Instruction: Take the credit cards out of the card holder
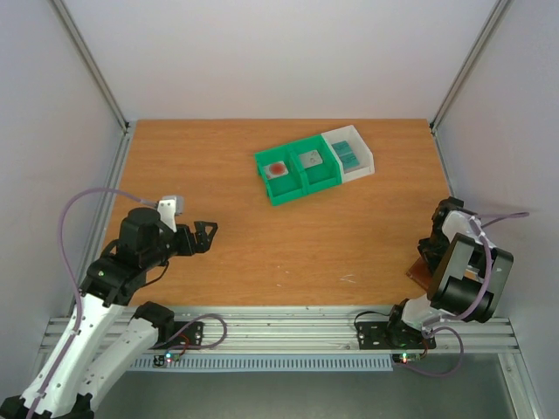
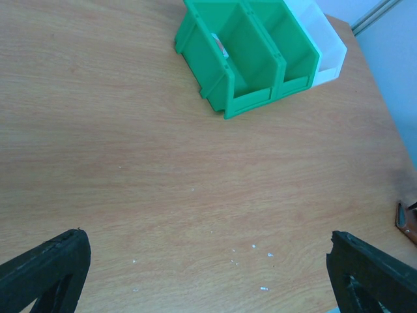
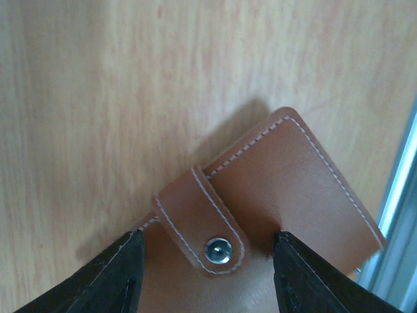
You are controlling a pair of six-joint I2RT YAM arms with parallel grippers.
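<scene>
The card holder (image 3: 306, 176) is a brown leather wallet, closed, its tab (image 3: 195, 215) snapped shut. It lies at the table's near right edge (image 1: 421, 273), and its edge shows in the left wrist view (image 2: 405, 223). My right gripper (image 3: 208, 274) is open just above it, one finger on each side of the tab, holding nothing; the top view shows it too (image 1: 431, 253). No cards show at the holder. A teal card-like rectangle (image 1: 348, 157) lies in the white bin. My left gripper (image 1: 206, 234) is open and empty over bare wood at the left (image 2: 208, 280).
Two joined green bins (image 1: 295, 183) and a white bin (image 1: 362, 150) stand at the back middle. One green bin holds a red-spotted tile (image 1: 277, 169), the other a grey square (image 1: 309, 160). Small white crumbs (image 2: 254, 248) dot the wood. A metal rail (image 3: 397, 195) runs beside the holder.
</scene>
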